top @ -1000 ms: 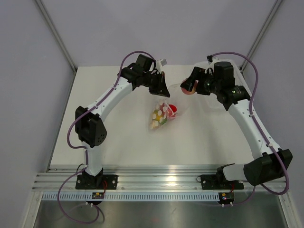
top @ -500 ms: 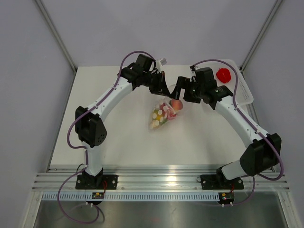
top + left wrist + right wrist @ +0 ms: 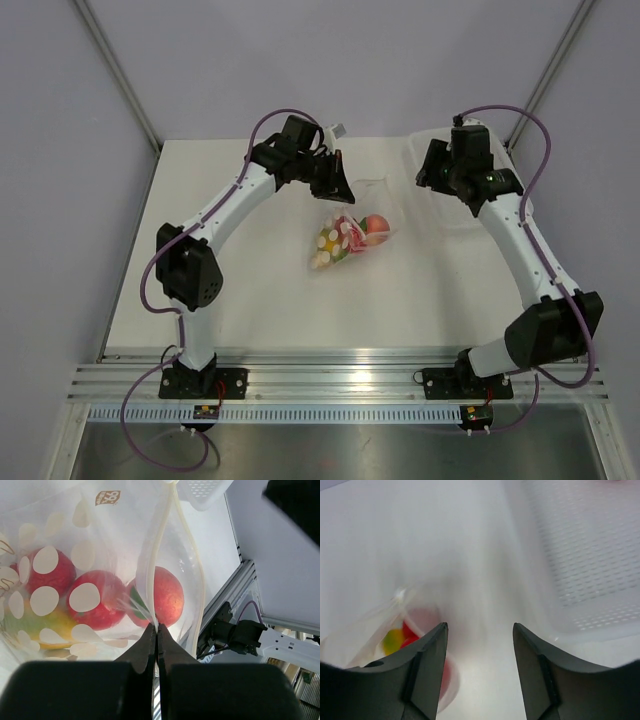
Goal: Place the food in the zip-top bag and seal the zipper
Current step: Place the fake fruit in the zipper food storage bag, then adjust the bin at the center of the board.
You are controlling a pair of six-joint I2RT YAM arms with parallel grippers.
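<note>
**Pinching the bag's lip, fruit already inside**

The left gripper [image 3: 156,630] has its fingers pressed together on one lip of the zip-top bag [image 3: 100,530], right at the zipper [image 3: 150,570]. The other lip bows away, so the mouth gapes. Just beyond the fingertips, the food [image 3: 95,605] sits inside the pouch: red fruits and a yellow-green one. From above, the bag slumps on the table [image 3: 260,300] below that gripper.

The right gripper [image 3: 479,627] hangs with its fingers spread and nothing between them. The bag is ahead of it to the left and the white perforated tray [image 3: 580,555] to its right. The right arm hides much of the tray from above.
</note>
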